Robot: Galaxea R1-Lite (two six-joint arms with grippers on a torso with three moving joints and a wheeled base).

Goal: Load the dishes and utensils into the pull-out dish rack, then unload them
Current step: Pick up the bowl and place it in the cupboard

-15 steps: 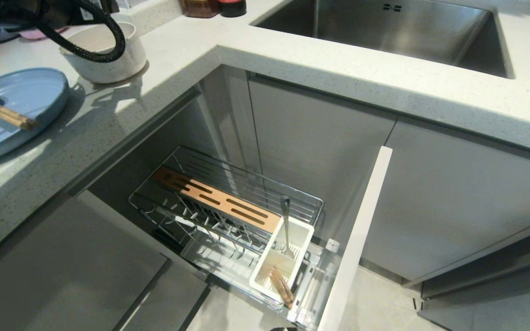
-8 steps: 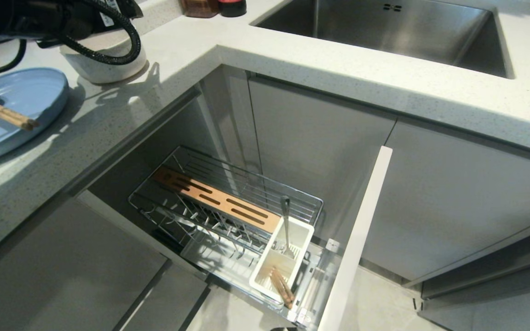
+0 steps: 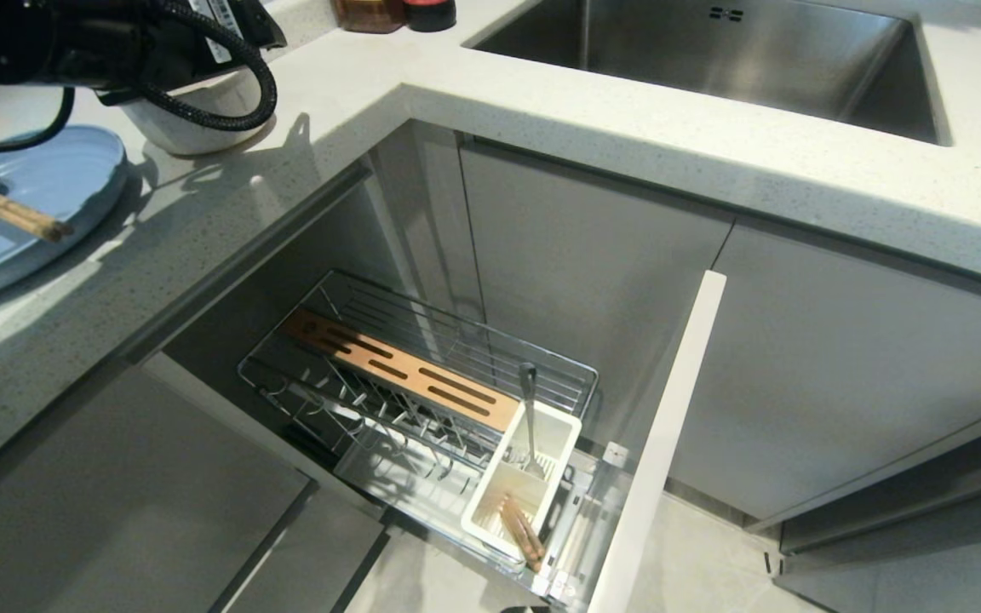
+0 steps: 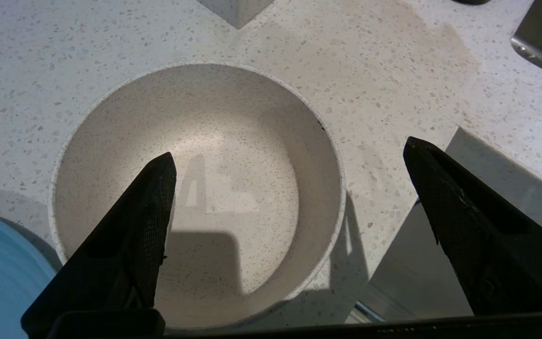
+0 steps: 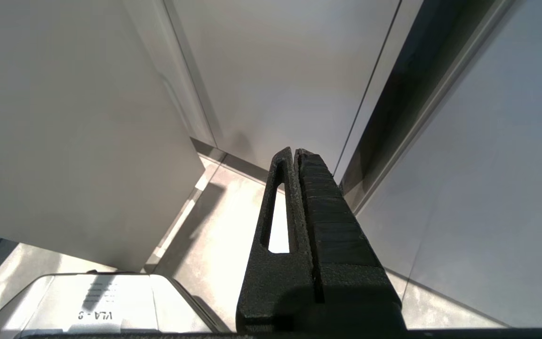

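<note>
At the head view's upper left, the left gripper (image 4: 290,155), jaws spread, hovers over the cream-white bowl (image 4: 233,188), probably needing to descend onto its rim.

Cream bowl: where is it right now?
The cream bowl stands upright on the counter at the head view's far left, beside the blue plate, directly under the open left gripper, which does not touch it.

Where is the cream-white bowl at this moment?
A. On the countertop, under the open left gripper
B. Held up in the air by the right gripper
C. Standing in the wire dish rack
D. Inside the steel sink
A: the left wrist view shows the cream-white bowl sitting on the speckled countertop, with the left gripper spread open above it.
</note>
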